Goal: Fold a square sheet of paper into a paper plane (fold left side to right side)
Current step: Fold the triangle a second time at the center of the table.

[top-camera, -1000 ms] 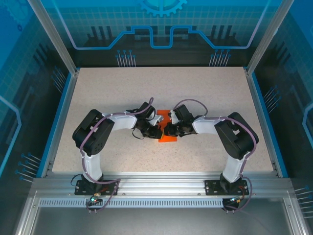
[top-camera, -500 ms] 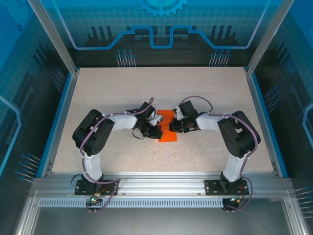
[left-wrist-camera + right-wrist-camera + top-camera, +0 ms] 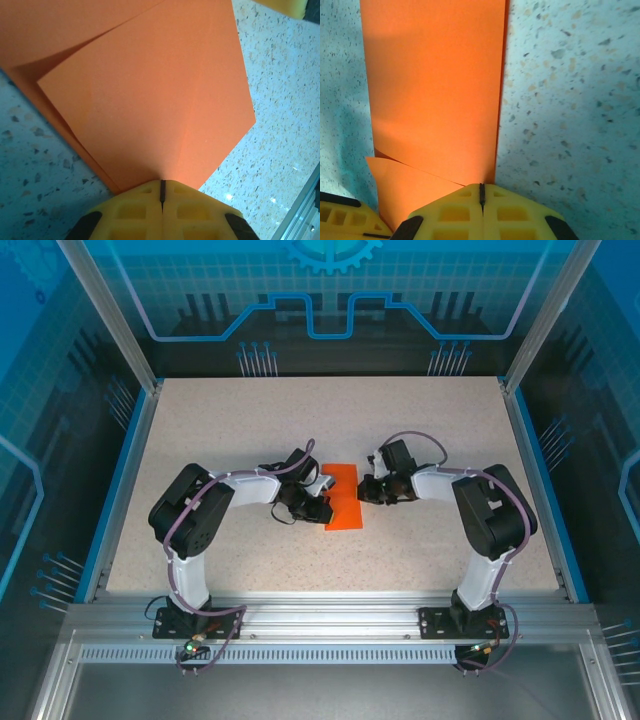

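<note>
Left pincer [image 3: 162, 186]: was fully closed, fingers pressed together with nothing seen between them; tips touched the sheet's near corner.
Right pincer [image 3: 481, 189]: was likewise closed and empty, tips at the sheet's right edge.
Square sheet of paper [image 3: 344, 498]: lay folded double on the worktop [image 3: 250, 430], between both pincers, directly ahead of each.

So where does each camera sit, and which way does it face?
Top camera: above and behind the arms, facing down at the table; left arm and right arm show.
Left wrist camera: on that arm, looking down past the shut left fingers at the orange paper.
Right wrist camera: likewise, past the shut right fingers.
All three share the paper.
</note>
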Action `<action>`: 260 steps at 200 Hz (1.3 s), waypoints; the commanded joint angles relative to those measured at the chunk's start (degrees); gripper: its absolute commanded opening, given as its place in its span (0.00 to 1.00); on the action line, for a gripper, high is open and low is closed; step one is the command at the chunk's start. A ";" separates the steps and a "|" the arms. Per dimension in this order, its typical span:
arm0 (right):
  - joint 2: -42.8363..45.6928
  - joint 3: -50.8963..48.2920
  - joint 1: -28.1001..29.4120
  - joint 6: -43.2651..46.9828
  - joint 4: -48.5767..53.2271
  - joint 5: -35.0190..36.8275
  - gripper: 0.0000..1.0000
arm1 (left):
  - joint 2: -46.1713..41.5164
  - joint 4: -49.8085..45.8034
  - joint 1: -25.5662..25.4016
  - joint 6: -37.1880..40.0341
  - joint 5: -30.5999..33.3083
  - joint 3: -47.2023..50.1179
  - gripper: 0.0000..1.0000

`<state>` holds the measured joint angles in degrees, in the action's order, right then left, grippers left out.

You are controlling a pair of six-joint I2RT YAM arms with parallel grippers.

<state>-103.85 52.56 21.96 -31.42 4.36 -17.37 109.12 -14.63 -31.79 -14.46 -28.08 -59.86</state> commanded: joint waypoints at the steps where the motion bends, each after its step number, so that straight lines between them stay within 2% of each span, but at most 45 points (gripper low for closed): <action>1: 1.78 0.84 -1.27 1.16 2.61 1.76 0.03 | 1.26 -3.92 -0.78 1.67 4.70 1.85 0.03; 50: 6.73 -1.40 2.38 -1.30 1.01 -0.32 0.03 | 0.75 -3.52 -0.84 1.49 4.70 1.85 0.04; 104: 1.26 -0.48 6.59 -6.37 -5.12 -4.33 0.03 | 0.40 -3.60 -0.92 1.45 4.41 1.33 0.05; 155: -3.34 0.75 6.69 -6.46 -1.65 -3.56 0.03 | -2.06 -3.87 -0.93 0.65 3.28 0.64 0.07; 260: -3.87 0.62 6.61 -5.41 1.15 -2.05 0.03 | -2.57 -2.48 -0.94 0.69 -4.71 -0.18 0.07</action>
<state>-105.78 52.97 28.18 -37.47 1.32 -20.82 106.94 -16.25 -32.34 -14.55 -29.15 -59.86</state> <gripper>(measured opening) 0.045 0.074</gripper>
